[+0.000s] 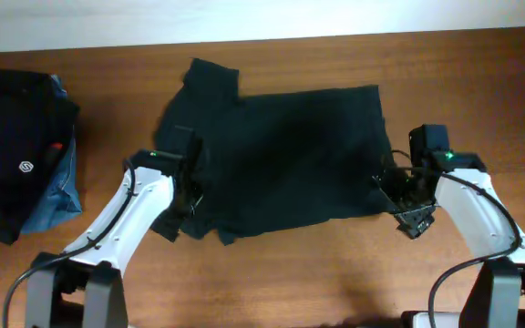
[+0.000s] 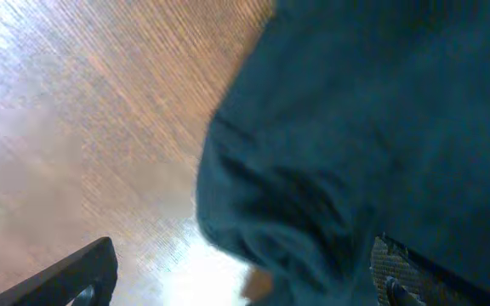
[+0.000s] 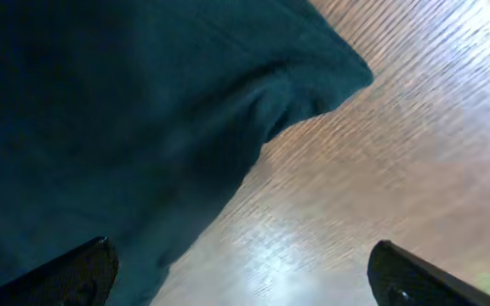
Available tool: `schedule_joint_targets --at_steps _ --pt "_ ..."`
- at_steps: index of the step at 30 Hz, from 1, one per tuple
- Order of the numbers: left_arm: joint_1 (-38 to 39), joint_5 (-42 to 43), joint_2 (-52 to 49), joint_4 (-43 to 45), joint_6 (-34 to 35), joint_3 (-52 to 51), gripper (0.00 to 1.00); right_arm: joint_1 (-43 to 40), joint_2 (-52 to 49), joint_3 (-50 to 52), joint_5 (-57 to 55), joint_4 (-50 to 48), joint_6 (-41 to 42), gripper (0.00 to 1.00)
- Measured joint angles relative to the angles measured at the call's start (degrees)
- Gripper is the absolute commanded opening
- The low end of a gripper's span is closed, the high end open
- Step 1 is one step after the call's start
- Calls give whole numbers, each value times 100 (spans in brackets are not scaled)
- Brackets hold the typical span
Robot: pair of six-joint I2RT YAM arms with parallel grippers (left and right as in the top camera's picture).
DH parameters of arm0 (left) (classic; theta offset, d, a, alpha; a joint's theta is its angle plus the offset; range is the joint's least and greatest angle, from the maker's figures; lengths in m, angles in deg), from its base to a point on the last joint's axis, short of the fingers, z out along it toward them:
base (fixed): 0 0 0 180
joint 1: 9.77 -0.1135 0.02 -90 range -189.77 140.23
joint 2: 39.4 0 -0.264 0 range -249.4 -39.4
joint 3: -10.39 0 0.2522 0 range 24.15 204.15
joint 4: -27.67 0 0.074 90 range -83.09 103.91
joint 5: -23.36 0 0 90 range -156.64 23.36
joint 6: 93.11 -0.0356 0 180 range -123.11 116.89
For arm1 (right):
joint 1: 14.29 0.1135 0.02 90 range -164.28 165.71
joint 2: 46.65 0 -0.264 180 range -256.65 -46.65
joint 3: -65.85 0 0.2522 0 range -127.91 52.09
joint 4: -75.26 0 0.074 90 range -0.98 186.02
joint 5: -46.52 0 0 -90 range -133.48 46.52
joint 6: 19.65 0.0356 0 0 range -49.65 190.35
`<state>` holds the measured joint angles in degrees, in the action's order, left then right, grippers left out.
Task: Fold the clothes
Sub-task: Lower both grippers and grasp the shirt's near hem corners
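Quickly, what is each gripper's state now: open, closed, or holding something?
Left gripper: open, over the dark garment, not clamped.
Right gripper: open, holding nothing.

Table (image 1: pixel 299 273): wood, fine grain, smooth, sheen under light.
Dark garment (image 1: pixel 290 155): cloth, matt, softly creased.
Side pile (image 1: pixel 12 137): dark matt cloth over blue denim.
My fingers (image 2: pixel 66 276): black, matt; one pad finely textured.
My arm shells (image 1: pixel 126 214): white, smooth.

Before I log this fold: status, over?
Left gripper open at left edge of dark fabric garment; right gripper open at its right corner. Garment spread out. Dark clothes pile far left, apart.
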<state>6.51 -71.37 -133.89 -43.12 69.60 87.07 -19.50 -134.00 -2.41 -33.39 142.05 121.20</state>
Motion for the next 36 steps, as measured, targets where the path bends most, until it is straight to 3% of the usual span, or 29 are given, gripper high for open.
schedule_joint_targets --at_steps 2,7,21,27,33,36 --pt "0 -28 -2 236 162 -155 89 0 -2 35 -11 -94 260 99" --pt "0 -155 -11 918 409 -378 89 0 -11 35 -232 -317 695 99" --pt "0 -74 -546 914 688 -463 79 0 -529 35 -599 -533 918 99" --pt "0 50 -549 706 719 -466 61 0 -905 35 -671 -632 916 95" --pt "0 111 -549 697 732 -466 33 0 -1257 7 -680 -835 920 79" --pt "0 109 -549 695 739 -466 20 0 -1320 -66 -662 -835 920 66"
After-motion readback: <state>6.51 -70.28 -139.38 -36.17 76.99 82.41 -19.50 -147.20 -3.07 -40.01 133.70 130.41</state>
